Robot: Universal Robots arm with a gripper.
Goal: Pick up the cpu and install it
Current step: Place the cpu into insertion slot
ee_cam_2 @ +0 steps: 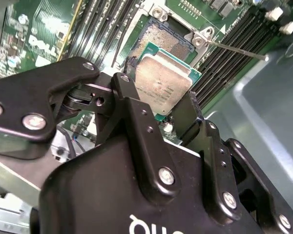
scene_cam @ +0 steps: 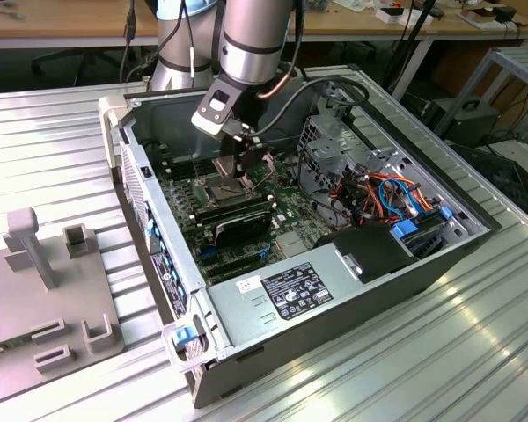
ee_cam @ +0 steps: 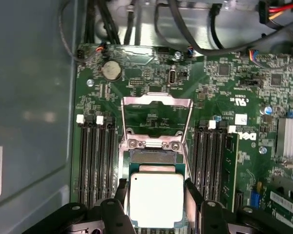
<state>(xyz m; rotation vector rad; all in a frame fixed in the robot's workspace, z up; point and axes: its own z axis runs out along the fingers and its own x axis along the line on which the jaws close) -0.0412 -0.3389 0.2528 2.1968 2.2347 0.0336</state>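
Grasping the cpu [ee_cam: 156,200] by two opposite edges, the claw [ee_cam: 156,192] hangs close above the motherboard's [ee_cam: 224,83] open socket [ee_cam_2: 161,39].

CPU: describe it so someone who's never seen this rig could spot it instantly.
Inside the open computer case, find the green motherboard and the black hand over it. Held in the hand, over the open socket, is the CPU: a flat square chip with a silver metal top, unlike the long black memory slots either side.
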